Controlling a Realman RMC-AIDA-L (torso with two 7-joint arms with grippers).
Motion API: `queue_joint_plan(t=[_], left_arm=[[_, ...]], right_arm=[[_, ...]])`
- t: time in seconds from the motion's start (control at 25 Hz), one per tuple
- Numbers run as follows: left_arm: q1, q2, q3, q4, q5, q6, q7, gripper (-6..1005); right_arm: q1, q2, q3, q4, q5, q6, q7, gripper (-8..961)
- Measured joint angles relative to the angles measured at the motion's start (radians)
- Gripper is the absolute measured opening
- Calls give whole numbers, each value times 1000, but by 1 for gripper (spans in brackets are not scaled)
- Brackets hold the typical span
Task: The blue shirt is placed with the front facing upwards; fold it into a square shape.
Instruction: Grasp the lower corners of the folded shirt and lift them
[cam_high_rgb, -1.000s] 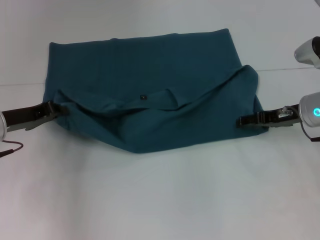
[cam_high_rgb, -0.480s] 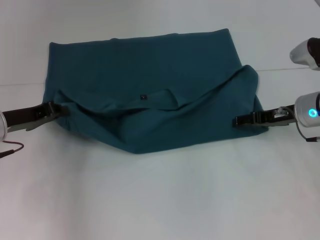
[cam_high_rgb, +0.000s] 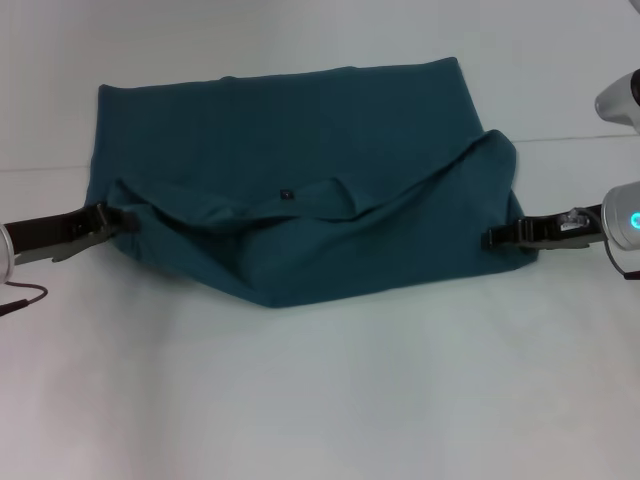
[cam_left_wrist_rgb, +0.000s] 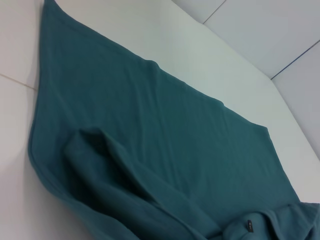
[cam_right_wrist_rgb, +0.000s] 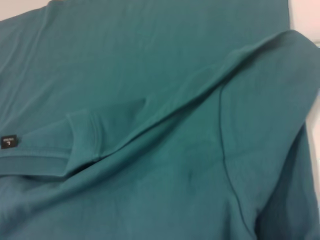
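Observation:
The blue shirt (cam_high_rgb: 300, 130) lies across the white table (cam_high_rgb: 320, 400), its near part doubled over toward the back. Apart from the neck label, no lettering shows, only plain teal cloth. The small dark neck label (cam_high_rgb: 287, 194) sits on the collar at the middle of the fold. My left gripper (cam_high_rgb: 125, 220) comes in from the left, shut on the shirt's left edge at the fold. From the right my right gripper (cam_high_rgb: 490, 239) reaches in low, its tip over the shirt's right edge. The left wrist view shows the shirt (cam_left_wrist_rgb: 150, 125) and label (cam_left_wrist_rgb: 248, 227). The right wrist view shows the shirt's folded layers (cam_right_wrist_rgb: 150, 75) and collar label (cam_right_wrist_rgb: 8, 142).
White tabletop surrounds the shirt, with a wide stretch of it in front. A thin dark cable (cam_high_rgb: 25, 297) hangs by the left arm at the left edge. Part of the right arm's white housing (cam_high_rgb: 620, 100) shows at the far right.
My right gripper slid a little further over the shirt, then drew back to the right. The shirt and my left gripper have not moved.

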Motion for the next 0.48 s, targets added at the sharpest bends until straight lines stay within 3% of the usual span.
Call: queue_joint_plan(t=[0.04,0.48], left_arm=[[0,0,-1,0,0,0,-2,24],[0,0,-10,0,-2,4,-4,24]], right_arm=[[0,-1,0,0,-1,-2,0,812],[2,-3,-8,3,-6,-8,1,346]])
